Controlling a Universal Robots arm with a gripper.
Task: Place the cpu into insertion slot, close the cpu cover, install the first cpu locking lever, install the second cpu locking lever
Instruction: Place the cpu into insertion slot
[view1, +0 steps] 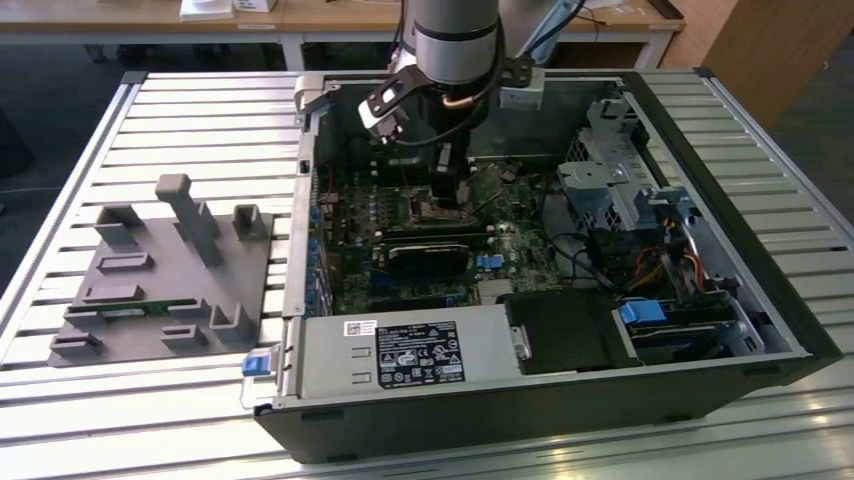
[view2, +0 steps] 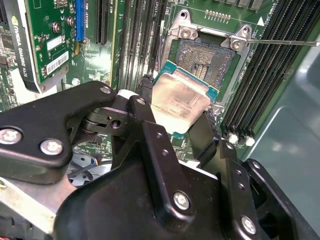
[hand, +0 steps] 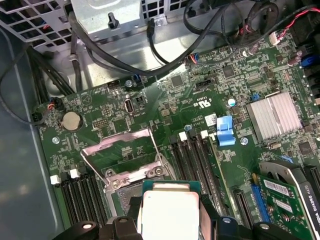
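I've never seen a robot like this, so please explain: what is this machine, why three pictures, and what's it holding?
It is a robot arm reaching into an opened computer case that lies on a slatted metal table. A grey stand sits beside the case. The exterior view comes from a camera off the arm; both wrist views come from cameras riding on the arm, facing the green circuit board. Its black fingers pinch the cpu, a flat silver chip, close to the insertion slot but not yet seated in it. The cpu cover stands flipped open.
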